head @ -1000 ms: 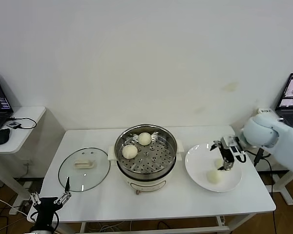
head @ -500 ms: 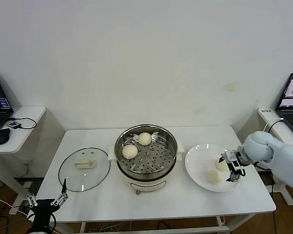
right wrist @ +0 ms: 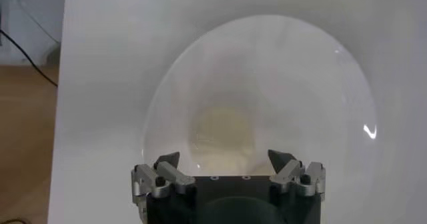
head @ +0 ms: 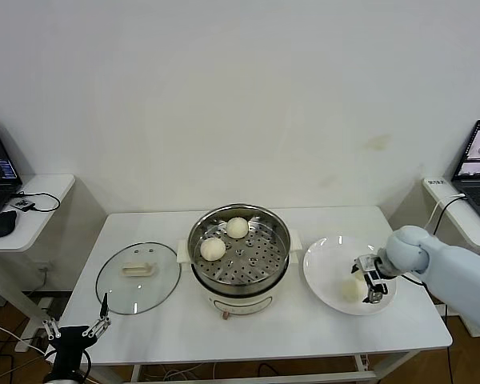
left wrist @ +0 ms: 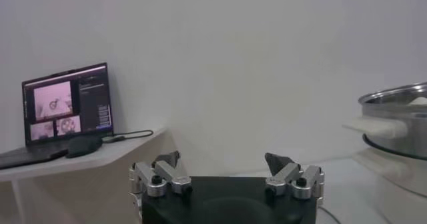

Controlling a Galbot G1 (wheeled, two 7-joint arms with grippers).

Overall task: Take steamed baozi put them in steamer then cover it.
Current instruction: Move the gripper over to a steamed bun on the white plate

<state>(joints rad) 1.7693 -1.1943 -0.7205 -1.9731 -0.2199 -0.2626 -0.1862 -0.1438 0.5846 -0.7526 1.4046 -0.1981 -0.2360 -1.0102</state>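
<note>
White table (head: 304,328) against pale wall. Step: third baozi (head: 351,290) pickup from plate (head: 324,276). Right gripper (head: 366,282) spread, at plate's 3 o'clock. Next: straddle, pinch. Left gripper (head: 74,330) parked, spread.

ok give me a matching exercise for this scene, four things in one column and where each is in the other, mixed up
Things:
1. lid
2. right gripper
3. left gripper
4. steamer

Places:
A. middle of the table, two baozi inside
B. off the table's front left corner, open
C. flat on the table, left of the steamer
D. over the plate, open beside a baozi

Pairs: 1-C, 2-D, 3-B, 4-A
</note>
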